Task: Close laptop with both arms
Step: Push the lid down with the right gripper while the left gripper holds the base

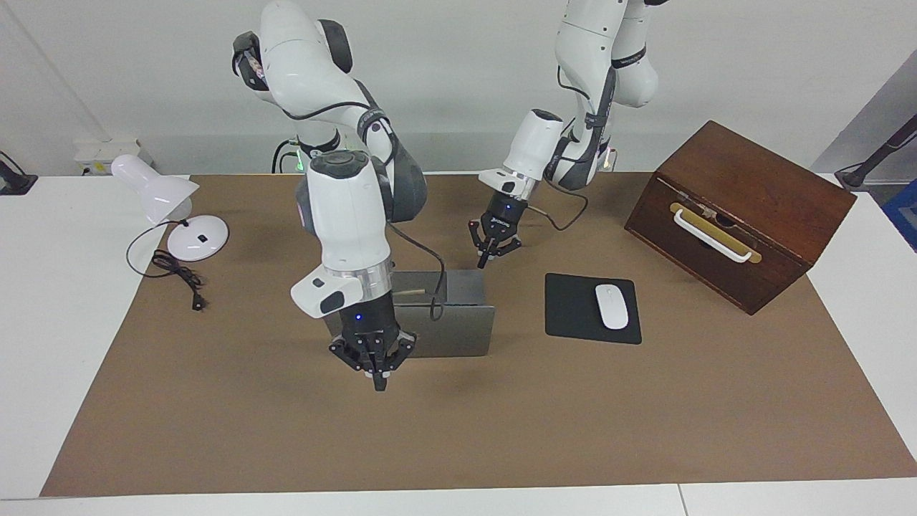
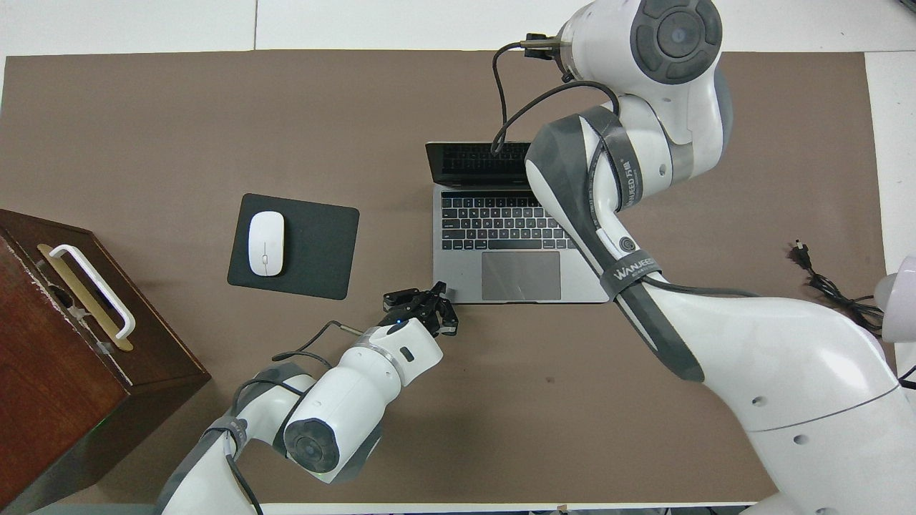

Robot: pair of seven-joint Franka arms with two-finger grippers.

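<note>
Facing view, nearest first: right end effector (image 1: 377,376) clenched, fingertips met, nothing held. Hangs well above the brown paper mat (image 1: 501,430), just off the back of the lid of the thin silver-grey metal laptop (image 1: 458,330), at the lid's end toward the right arm. Cannot tell contact with the lid, probably none.

Laptop open on the mat, lid close to upright, screen and dark keyboard turned toward the robots, long axis running from one arm's end of the counter (image 1: 57,322) to the other. From the right end effector, lid back directly toward the robots. Judged the key relation: a push that way at the upper edge should fold the lid onto the base.

Left end effector (image 1: 487,254) also clenched and empty, over the base's corner nearest the robots at the left arm's end. Well placed, by the look of it, to pin the base or guide the lid.

Black cable (image 1: 430,287) of the right arm draped across the lid's top edge; could snag or get pinched as the lid drops.

Farther off from the left end effector: black rectangular mouse pad (image 1: 573,308) carrying a white oval mouse (image 1: 611,306), then a dark wooden box (image 1: 738,215) with a white handle. Away from the right end effector, a white desk lamp (image 1: 154,190). None in the way.
</note>
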